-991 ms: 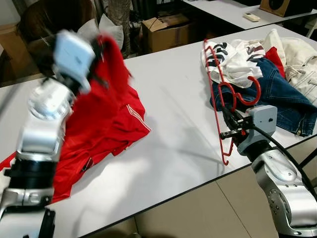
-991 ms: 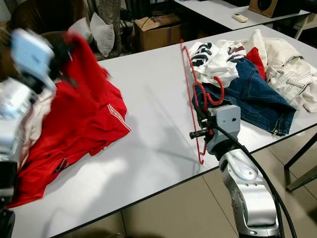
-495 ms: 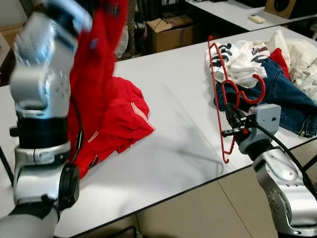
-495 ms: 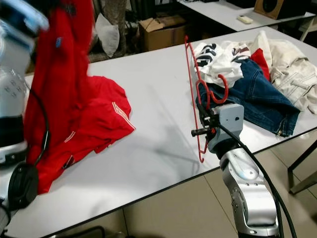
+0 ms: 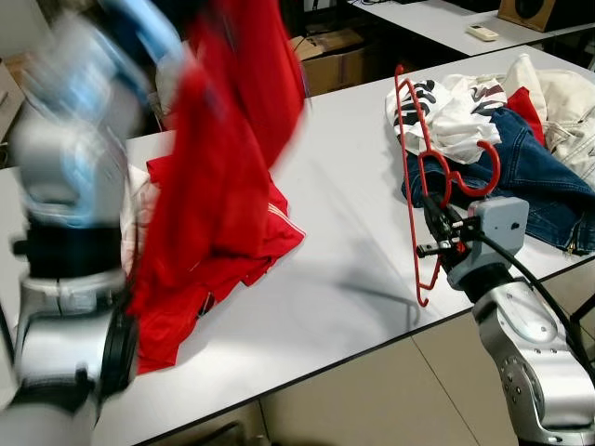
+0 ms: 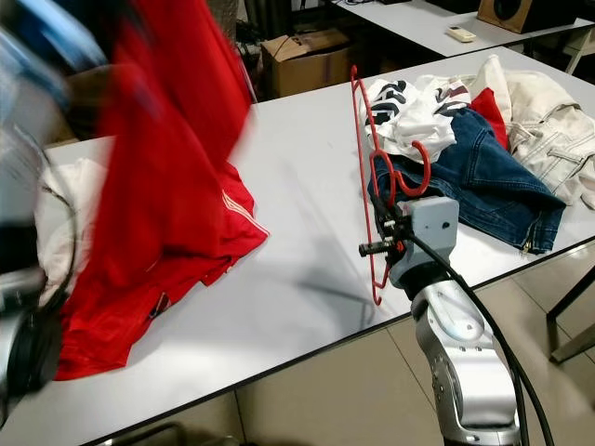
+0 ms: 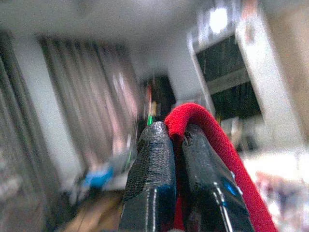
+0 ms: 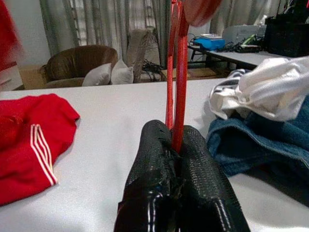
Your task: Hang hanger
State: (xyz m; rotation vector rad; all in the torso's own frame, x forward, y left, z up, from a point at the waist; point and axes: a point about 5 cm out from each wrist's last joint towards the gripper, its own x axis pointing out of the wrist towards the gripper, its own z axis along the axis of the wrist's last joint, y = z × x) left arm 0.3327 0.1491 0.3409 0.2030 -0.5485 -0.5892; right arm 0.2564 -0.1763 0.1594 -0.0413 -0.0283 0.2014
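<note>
One red hanger (image 5: 416, 186) stands upright at the near edge of the white table (image 5: 344, 251), its hook curling toward the clothes heap. The right gripper (image 8: 176, 145) has its two black fingers pressed together on the hanger's frame beside the hook, holding it edge-on above the tabletop. Just behind the hanger lies a pile of clothing: a white printed shirt (image 5: 446, 111), blue jeans (image 5: 530, 177) and a cream jacket (image 5: 567, 111), spread over the table's far right corner. On the other side, the left gripper (image 7: 176, 140) is raised high, fingers closed on a fold of a red garment (image 5: 223, 177), which hangs down in a blur from the gripper to the table, its lower part with white stripes still resting on the surface. A cardboard box (image 5: 335, 60) sits on the floor beyond the table.
</note>
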